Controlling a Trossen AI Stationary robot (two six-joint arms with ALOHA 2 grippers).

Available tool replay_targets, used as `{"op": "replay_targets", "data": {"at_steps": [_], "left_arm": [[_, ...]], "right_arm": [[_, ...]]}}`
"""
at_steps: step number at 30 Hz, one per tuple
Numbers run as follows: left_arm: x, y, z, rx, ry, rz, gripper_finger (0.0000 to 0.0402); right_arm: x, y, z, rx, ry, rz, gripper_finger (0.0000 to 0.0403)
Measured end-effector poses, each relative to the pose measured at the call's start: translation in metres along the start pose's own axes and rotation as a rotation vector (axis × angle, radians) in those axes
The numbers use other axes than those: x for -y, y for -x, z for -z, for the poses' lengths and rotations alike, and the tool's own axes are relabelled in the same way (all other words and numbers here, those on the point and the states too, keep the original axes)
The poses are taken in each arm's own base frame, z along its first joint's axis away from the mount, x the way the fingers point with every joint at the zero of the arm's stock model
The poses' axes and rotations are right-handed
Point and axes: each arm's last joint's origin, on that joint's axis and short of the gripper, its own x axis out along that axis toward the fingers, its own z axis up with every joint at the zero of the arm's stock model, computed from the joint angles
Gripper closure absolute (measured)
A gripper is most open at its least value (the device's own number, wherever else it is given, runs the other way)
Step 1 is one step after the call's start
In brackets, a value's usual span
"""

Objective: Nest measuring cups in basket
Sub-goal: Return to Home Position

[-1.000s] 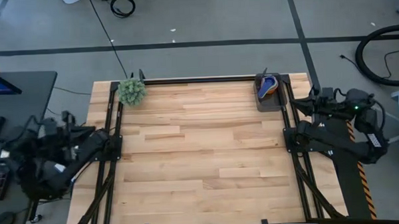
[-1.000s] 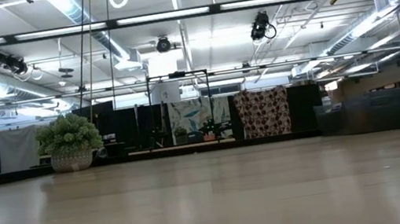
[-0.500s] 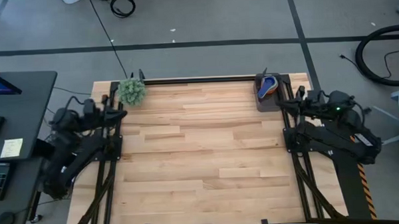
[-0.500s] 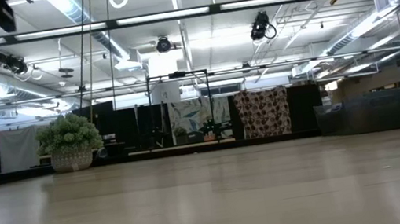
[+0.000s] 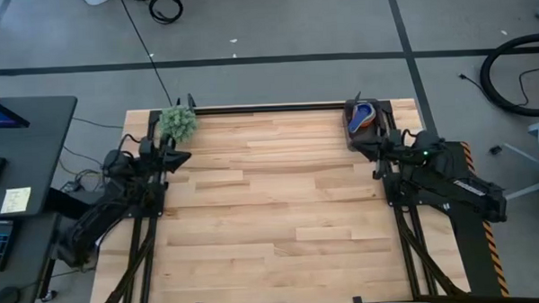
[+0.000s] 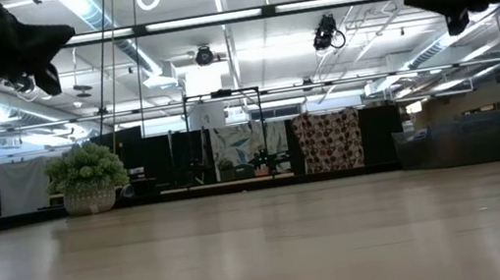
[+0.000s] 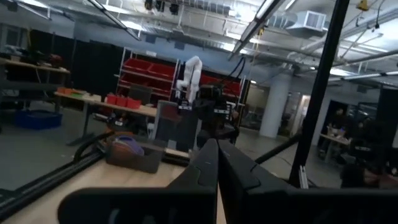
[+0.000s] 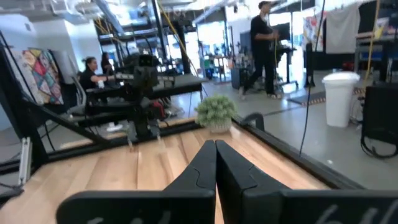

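Wooden table [image 5: 272, 214] carries the basket [image 5: 350, 131] in its far right corner, the measuring cups [image 5: 362, 118] stacked inside, seemingly nested. The right gripper [image 5: 374, 150], fingers pressed together, hovers just beside the basket, so a careless swing could knock it; the left gripper [image 5: 180, 158], likewise closed, hangs near the plant ball [image 5: 178, 124].

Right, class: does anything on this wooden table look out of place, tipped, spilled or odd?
Nothing stands out. The small dark grey rectangular basket sits square in the far right corner, plastic measuring cups nested inside. The fuzzy green plant ball stands in the far left corner. Left claw and right claw are shut.
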Motion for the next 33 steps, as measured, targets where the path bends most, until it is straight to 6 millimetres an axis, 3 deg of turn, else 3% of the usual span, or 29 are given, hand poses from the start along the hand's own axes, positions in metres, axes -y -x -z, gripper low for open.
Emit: {"op": "replay_targets", "data": {"at_steps": [4,21,33], "left_arm": [[-0.003,0.0,0.012,-0.031,-0.027,0.015,0.0398],[0.0,-0.003,0.023,-0.12,-0.133,0.096,0.0398],[-0.004,-0.001,0.036,-0.23,-0.1,0.066,0.0397]], "right_arm": [[0.003,-0.003,0.013,-0.029,-0.003,0.004,0.0398],[0.009,-0.009,0.048,-0.139,0.04,-0.013,0.0398],[0.008,-0.009,0.051,-0.142,0.059,-0.038,0.0398]]}}
